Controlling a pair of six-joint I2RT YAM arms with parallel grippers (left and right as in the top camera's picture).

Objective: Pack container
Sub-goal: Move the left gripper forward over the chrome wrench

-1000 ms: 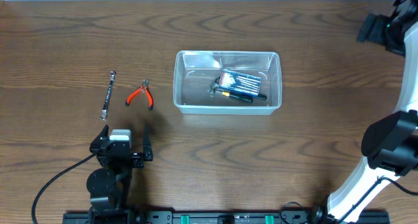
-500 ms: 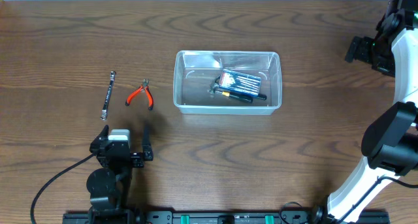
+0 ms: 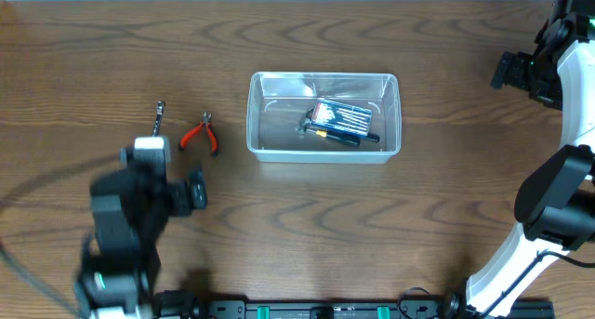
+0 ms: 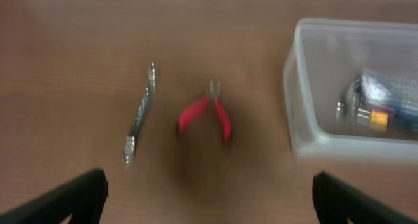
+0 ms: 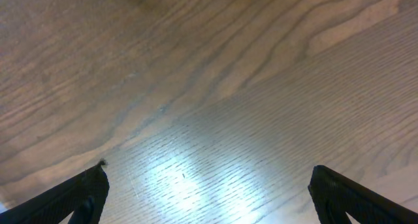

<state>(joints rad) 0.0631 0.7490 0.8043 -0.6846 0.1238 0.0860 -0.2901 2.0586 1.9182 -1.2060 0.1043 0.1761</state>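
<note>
The container [image 3: 255, 124] is a clear tub at the table's middle, seen at the right in the left wrist view [image 4: 295, 93]. Inside lie a blue-and-red screwdriver set case [image 3: 346, 118] and a yellow-and-black handled tool [image 3: 337, 137]. Left of the tub on the wood lie red-handled pliers [image 3: 200, 136] [image 4: 206, 114] and a steel wrench [image 3: 159, 114] [image 4: 140, 114]. My left gripper [image 3: 163, 175] [image 4: 209, 181] hovers open just short of the pliers, blurred by motion, with nothing between its fingers. My right gripper [image 3: 517, 70] [image 5: 208, 175] is open over bare wood at the far right.
The brown wooden table [image 3: 307, 217] ends at a pale edge along the back. The right arm's white links [image 3: 558, 217] rise along the right side. A black rail [image 3: 316, 310] runs along the front edge.
My left arm has lifted from its folded rest near the front edge and swung toward the wrench and pliers. The right gripper shifted slightly left, then stayed still.
</note>
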